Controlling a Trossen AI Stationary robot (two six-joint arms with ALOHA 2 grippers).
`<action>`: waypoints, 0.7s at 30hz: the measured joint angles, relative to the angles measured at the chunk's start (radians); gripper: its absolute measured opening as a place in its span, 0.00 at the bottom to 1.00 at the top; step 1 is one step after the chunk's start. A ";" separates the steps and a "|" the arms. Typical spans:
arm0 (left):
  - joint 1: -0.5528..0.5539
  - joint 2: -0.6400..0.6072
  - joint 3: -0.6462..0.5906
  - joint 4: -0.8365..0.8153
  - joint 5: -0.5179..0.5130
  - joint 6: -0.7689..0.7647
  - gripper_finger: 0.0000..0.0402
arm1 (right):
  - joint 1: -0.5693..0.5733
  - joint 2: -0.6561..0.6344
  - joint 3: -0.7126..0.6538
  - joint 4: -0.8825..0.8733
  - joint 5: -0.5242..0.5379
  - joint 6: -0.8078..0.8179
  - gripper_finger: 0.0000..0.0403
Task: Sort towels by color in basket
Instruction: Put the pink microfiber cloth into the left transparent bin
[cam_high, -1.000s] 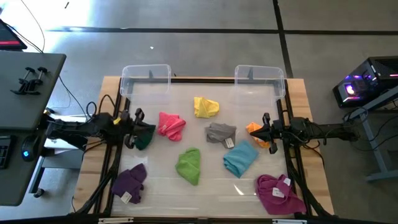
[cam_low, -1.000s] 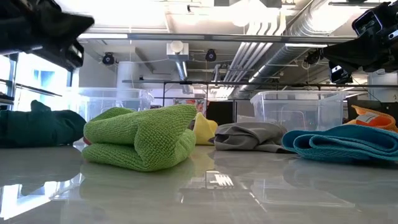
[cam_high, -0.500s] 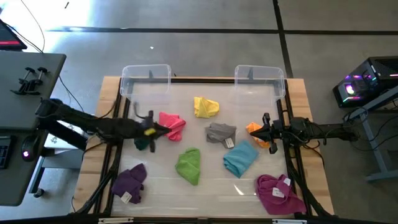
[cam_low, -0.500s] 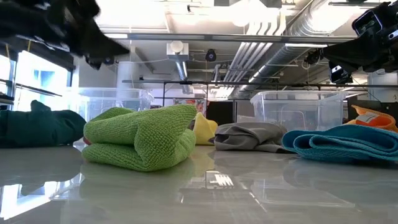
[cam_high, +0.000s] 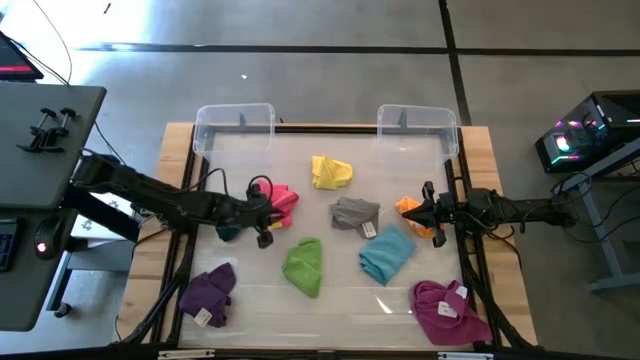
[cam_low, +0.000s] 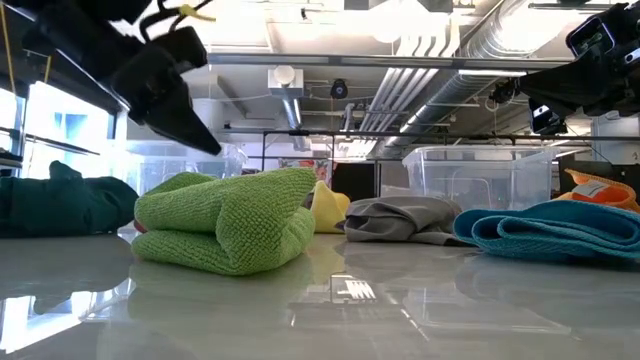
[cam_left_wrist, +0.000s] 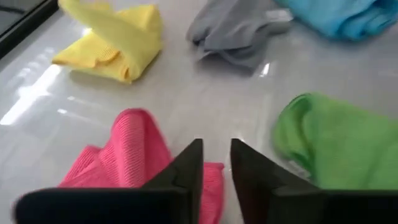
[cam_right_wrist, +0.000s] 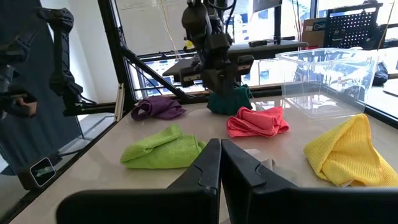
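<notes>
High view, left to right. Purple towel (cam_high: 210, 292) lies at the near left corner of the table (cam_high: 490, 160). Dark teal towel (cam_high: 229, 231) sits mid-left, partly hidden under the left arm. Left gripper (cam_high: 268, 213) reaches in from the left and hovers just over the pink towel (cam_high: 283, 203); its fingers (cam_left_wrist: 186, 168) stand only a narrow gap apart and hold nothing. Two clear bins (cam_high: 234, 129) stand on the far edge, one left, one right, both without towels. Green towel (cam_high: 303, 266) lies near centre, toward the front. Yellow towel (cam_high: 331, 172) lies behind centre, grey towel (cam_high: 354, 213) just right of centre. Light blue towel (cam_high: 386, 253) lies in front of the grey one. Orange towel (cam_high: 410, 210) lies at mid-right, partly under the right gripper (cam_high: 428, 212), which waits above it with fingers closed together, empty. Magenta towel (cam_high: 448, 309) lies at the near right corner.
</notes>
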 joint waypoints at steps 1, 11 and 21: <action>0.009 0.010 0.000 -0.004 -0.006 -0.002 0.23 | 0.000 0.000 0.000 0.000 0.000 0.000 0.00; 0.130 0.167 -0.003 -0.008 -0.030 -0.037 0.53 | 0.000 0.000 0.000 0.000 0.000 0.000 0.00; 0.174 0.307 -0.002 0.000 0.008 -0.035 0.40 | 0.000 0.000 0.000 0.000 0.000 0.000 0.00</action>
